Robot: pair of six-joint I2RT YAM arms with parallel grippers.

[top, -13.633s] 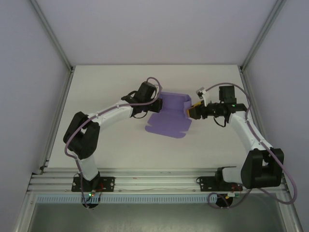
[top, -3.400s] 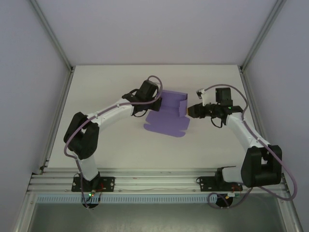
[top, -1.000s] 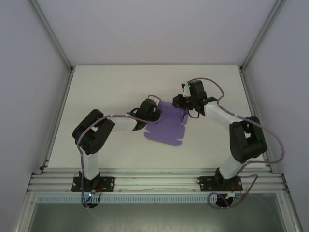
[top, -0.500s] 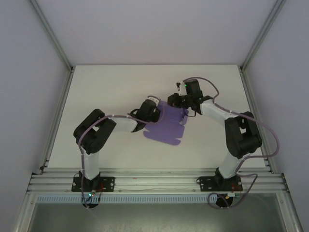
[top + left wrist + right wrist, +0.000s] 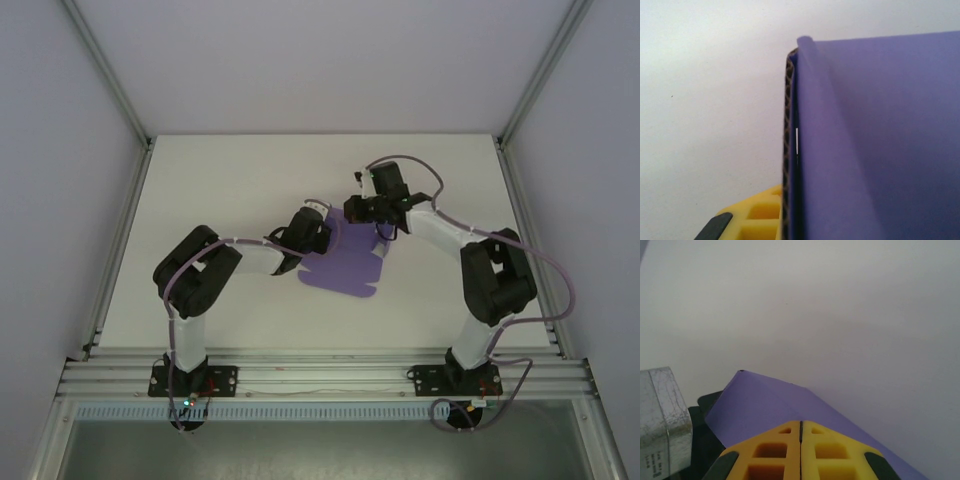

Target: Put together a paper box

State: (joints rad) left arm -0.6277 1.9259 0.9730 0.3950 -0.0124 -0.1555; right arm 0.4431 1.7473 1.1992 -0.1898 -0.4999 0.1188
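Moved: right gripper (image 5: 362, 210) has swung in over the paper box (image 5: 345, 268), likely to fold its far flap.
Top: purple sheet half-flat mid-table (image 5: 230, 180); left gripper (image 5: 318, 228) at its left wall.
Left wrist: one finger (image 5: 757, 216) against the raised edge (image 5: 880, 150); clamping cannot be told.
Right wrist: fingers (image 5: 800, 427) together, flap (image 5: 765, 400) just beyond.

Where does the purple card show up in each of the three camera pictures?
Top external: paper box, centre of the table, between the two arms.
Left wrist: paper box, right half, corrugated edge facing left.
Right wrist: paper box, lower part, just beyond the right claw.
Shared landmark: the white table beneath it.
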